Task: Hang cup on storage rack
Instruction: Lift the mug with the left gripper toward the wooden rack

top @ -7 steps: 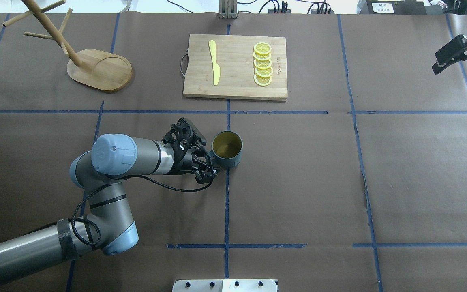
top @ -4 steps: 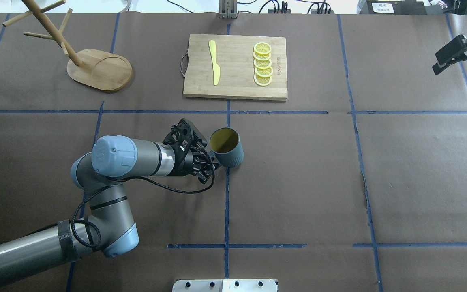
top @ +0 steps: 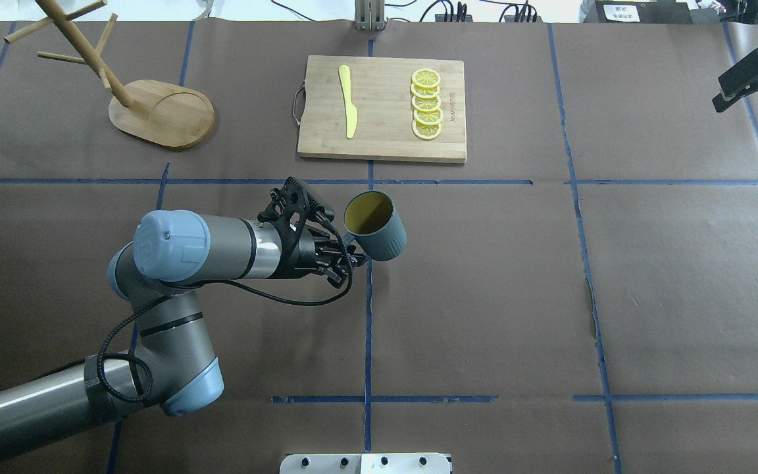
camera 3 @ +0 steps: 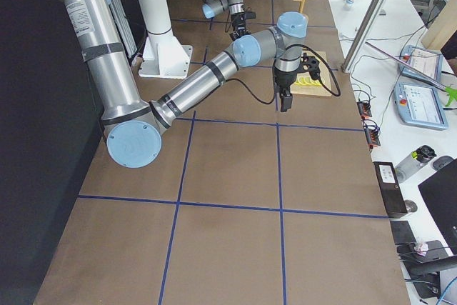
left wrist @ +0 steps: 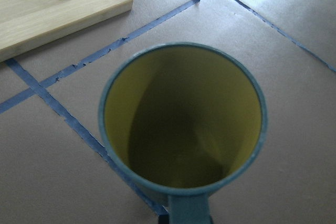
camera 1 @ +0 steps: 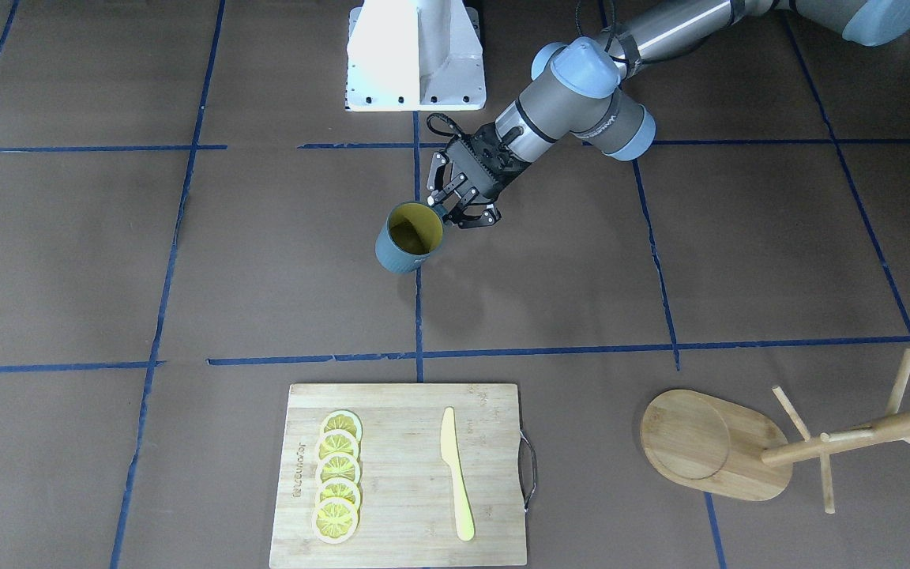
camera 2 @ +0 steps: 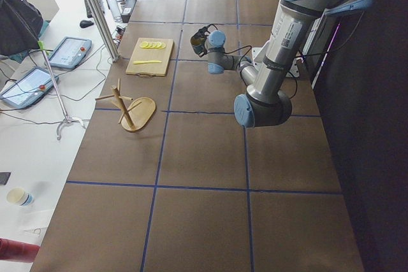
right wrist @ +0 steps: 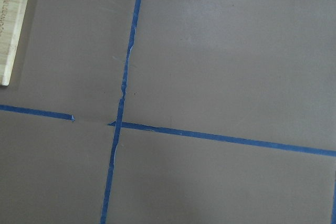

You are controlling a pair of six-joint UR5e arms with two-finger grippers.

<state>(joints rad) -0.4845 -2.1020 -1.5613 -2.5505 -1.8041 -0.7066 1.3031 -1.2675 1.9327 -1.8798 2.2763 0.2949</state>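
Brown paper table (top: 616,276), round yellow-lined cup (top: 389,245)

From where I stand, almost nothing can be read for sure. The cutting board (top: 385,112) carries a short line of burned-in letters (top: 453,105) along one edge, just beside the lemon slices (top: 426,105). It looks like a brand mark, but the letters are too small to spell out. On a dark box (top: 642,12) at the far side sits a white label (top: 619,11); its print I cannot make out.
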